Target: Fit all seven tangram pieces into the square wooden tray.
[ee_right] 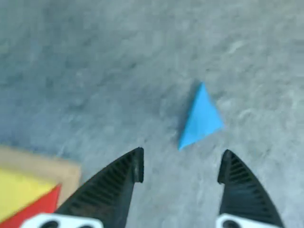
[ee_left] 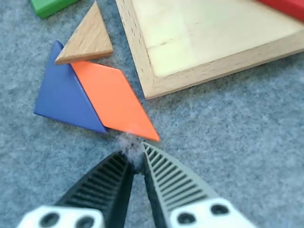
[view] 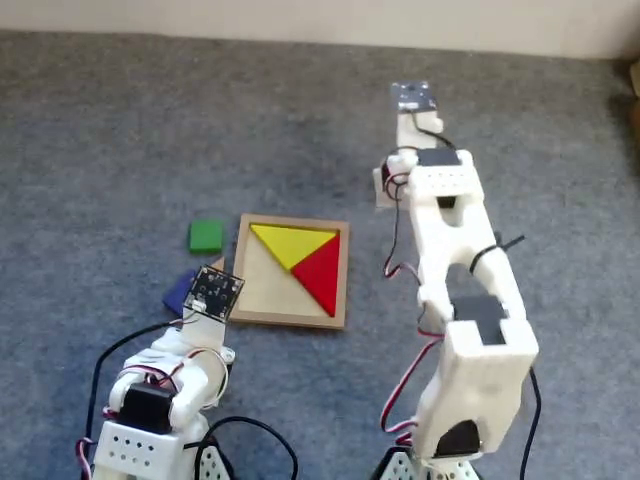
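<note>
Wooden tray (view: 262,288) with yellow triangle (view: 292,243) and red triangle (view: 322,272) inside; left hand (ee_left: 135,154) closed, right hand (ee_right: 183,164) open

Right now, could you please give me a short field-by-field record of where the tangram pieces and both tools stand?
In tray: yellow triangle, red triangle
Beside tray: green square, wooden triangle, dark blue triangle, orange parallelogram
Off alone on carpet: light blue triangle
Left tool: shut, tips by orange parallelogram's corner
Right tool: open, light blue triangle just ahead
</note>
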